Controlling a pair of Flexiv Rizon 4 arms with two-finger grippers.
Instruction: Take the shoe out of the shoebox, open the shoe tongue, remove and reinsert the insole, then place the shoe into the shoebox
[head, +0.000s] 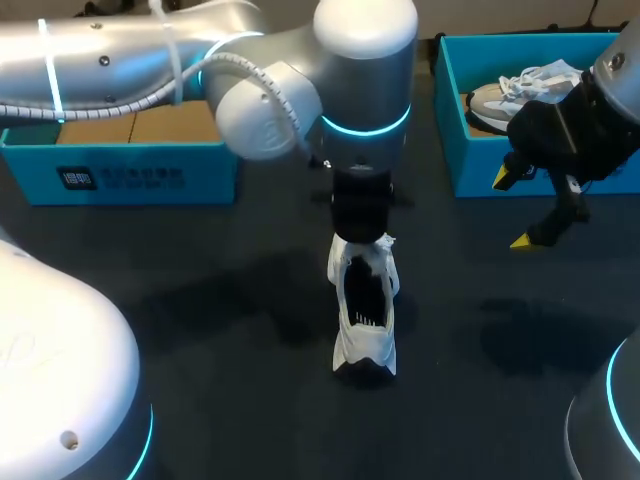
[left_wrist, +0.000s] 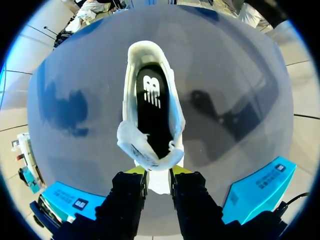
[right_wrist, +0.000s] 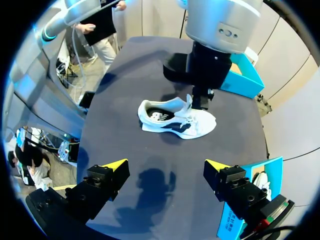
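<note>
Left pincer (left_wrist: 157, 171) tight on shoe (head: 366, 300) tongue; shoebox (head: 475, 168) and right pincer (right_wrist: 166, 166) nearby.

The shoe (head: 364, 310) lies mid-bench (head: 200, 330), heel toward the front, with the left pincer (left_wrist: 157, 172) over its far end and the tongue between the fingers. One shoebox (head: 120, 175) sits back left. Another box (head: 480, 170), back right, holds a second shoe (head: 505, 95), and the right pincer (head: 515, 210) hangs just before it.
</note>
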